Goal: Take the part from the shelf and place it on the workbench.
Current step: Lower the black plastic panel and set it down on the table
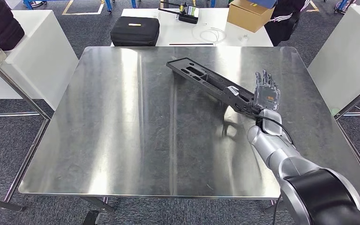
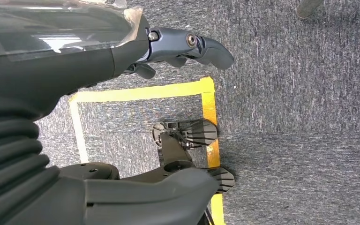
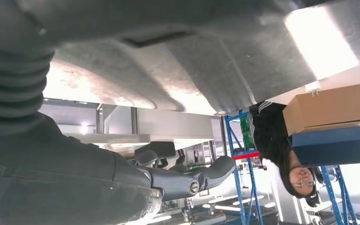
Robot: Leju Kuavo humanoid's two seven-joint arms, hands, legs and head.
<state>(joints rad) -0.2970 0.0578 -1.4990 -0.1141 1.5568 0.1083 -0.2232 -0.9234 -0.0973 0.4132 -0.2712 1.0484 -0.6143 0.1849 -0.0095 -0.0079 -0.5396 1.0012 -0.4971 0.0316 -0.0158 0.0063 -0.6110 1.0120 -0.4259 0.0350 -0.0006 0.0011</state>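
Observation:
A long black part (image 1: pixel 206 79) lies slantwise on the steel workbench (image 1: pixel 122 131), running from the far middle toward the right. My right hand (image 1: pixel 266 91) is at the part's near end, fingers straight and spread, pointing away from me, with nothing gripped. In the right wrist view the fingers (image 3: pixel 187 180) are stretched out and hold nothing. My left hand (image 2: pixel 168 44) hangs over grey carpet with its fingers apart and nothing in it.
Behind the workbench is a white table (image 1: pixel 201 40) with a black case (image 1: pixel 135 30), a white cable (image 1: pixel 212 33) and a cardboard box (image 1: pixel 249 14). A person in dark clothes (image 1: pixel 283 18) sits by the box. White cabinets (image 1: pixel 33 51) flank both sides.

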